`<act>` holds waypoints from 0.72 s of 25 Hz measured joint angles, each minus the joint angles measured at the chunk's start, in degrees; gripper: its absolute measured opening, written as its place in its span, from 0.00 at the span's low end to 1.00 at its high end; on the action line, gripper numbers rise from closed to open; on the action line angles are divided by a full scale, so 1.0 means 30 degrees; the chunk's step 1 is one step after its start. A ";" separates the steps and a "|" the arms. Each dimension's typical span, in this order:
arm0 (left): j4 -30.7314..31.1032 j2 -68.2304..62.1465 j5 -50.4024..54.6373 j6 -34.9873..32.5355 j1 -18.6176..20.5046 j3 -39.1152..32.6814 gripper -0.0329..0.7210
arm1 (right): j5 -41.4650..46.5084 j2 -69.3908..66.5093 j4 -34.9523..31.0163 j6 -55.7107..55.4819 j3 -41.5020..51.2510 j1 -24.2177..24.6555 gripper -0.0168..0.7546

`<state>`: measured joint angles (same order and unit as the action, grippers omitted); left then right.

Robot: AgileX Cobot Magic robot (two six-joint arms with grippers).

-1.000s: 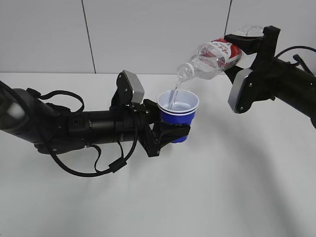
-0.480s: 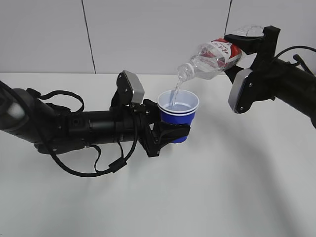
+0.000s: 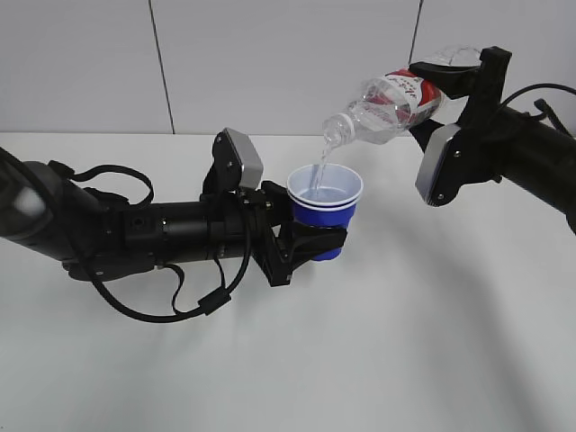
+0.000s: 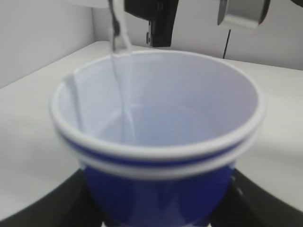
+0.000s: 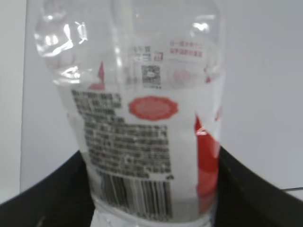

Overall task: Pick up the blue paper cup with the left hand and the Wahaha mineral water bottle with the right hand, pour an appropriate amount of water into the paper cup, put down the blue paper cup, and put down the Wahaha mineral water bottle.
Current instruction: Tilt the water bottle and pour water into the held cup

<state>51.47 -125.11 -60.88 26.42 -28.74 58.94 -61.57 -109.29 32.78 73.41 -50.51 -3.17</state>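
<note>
Outside, the left hand (image 3: 310, 241) clamps the cup (image 3: 324, 211) above the table (image 3: 405, 342); at far right the right hand (image 3: 463, 85) clamps the tilted bottle (image 3: 389, 103), water (image 3: 318, 171) streaming in. Left wrist: water pools inside the cup (image 4: 156, 142). Right wrist: fingers (image 5: 246, 189) flank the bottle (image 5: 147, 132).
</note>
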 joint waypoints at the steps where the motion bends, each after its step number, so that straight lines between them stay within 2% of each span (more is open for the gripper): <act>1: 0.0000 0.0000 -0.0071 0.0000 0.0000 0.0000 0.64 | -0.0013 0.0000 0.0000 -0.0243 0.0000 0.0000 0.63; 7: 0.0000 0.0000 -0.0538 0.0000 0.0000 0.0000 0.64 | -0.0234 0.0000 0.0000 -0.2250 0.0000 0.0000 0.63; 18: 0.0000 0.0000 -0.0619 -0.0655 0.0000 0.0000 0.64 | -0.0570 0.0033 -0.0082 -1.6257 0.0000 0.0000 0.63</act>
<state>51.47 -125.11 -62.73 24.45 -28.74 58.94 -63.28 -109.19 32.54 24.64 -50.51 -3.17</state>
